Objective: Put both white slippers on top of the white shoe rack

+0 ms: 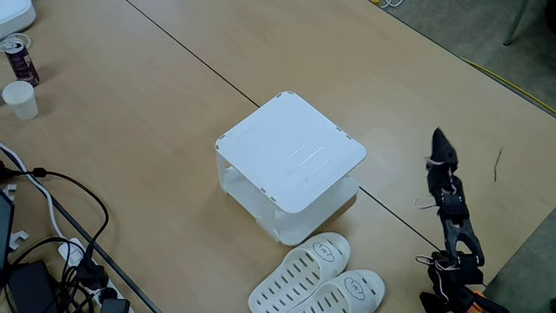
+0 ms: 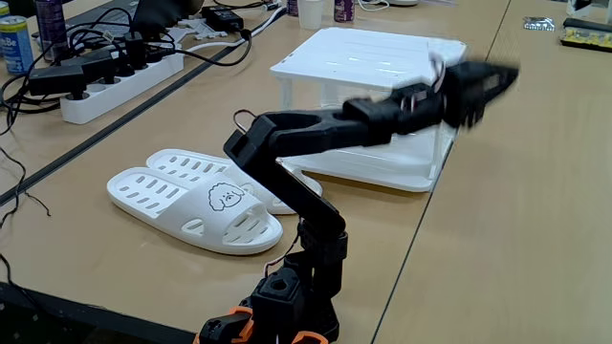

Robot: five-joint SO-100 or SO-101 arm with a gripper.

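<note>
The white shoe rack [image 1: 291,156] stands mid-table, and its flat top [image 2: 363,55] has nothing on it. Both white slippers lie side by side on the table in front of it, one [image 1: 300,271] beside the other [image 1: 347,293]. In a fixed view the nearer slipper [image 2: 191,205] shows a small cartoon face on its strap, with the second slipper [image 2: 196,164] behind it. My black arm stretches out raised on the rack's right side. The gripper [image 1: 438,141] [image 2: 505,75] hovers off the rack's corner, far from the slippers, and looks shut and empty. It is slightly blurred.
A paper cup [image 1: 19,98] and a can [image 1: 19,59] stand at the far left. Cables [image 1: 52,217] and a power strip [image 2: 120,81] crowd the left edge. A dark seam [image 1: 195,56] crosses the table. The arm's base [image 2: 277,306] is near the front edge.
</note>
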